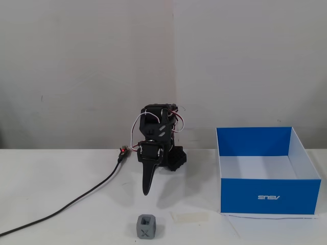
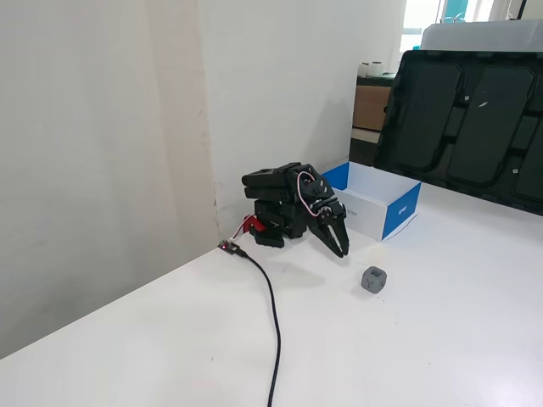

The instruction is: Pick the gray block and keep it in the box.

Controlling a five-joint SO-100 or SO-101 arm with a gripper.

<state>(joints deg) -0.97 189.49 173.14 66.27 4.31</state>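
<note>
The gray block [image 1: 146, 227] sits on the white table near the front edge, its X face toward the camera; it also shows in the other fixed view [image 2: 374, 279]. The blue box [image 1: 268, 196] with a white floor stands to the right in a fixed view and behind the arm in the other [image 2: 399, 210]; it looks empty. The black arm is folded at its base. My gripper [image 1: 146, 191] points down at the table, shut and empty, a short way behind the block; it also shows in the side view [image 2: 342, 251].
A black cable [image 1: 76, 201] runs from the arm's base to the left front of the table. A pale strip of tape [image 1: 190, 217] lies flat between block and box. A large black tray [image 2: 462, 119] leans behind the table.
</note>
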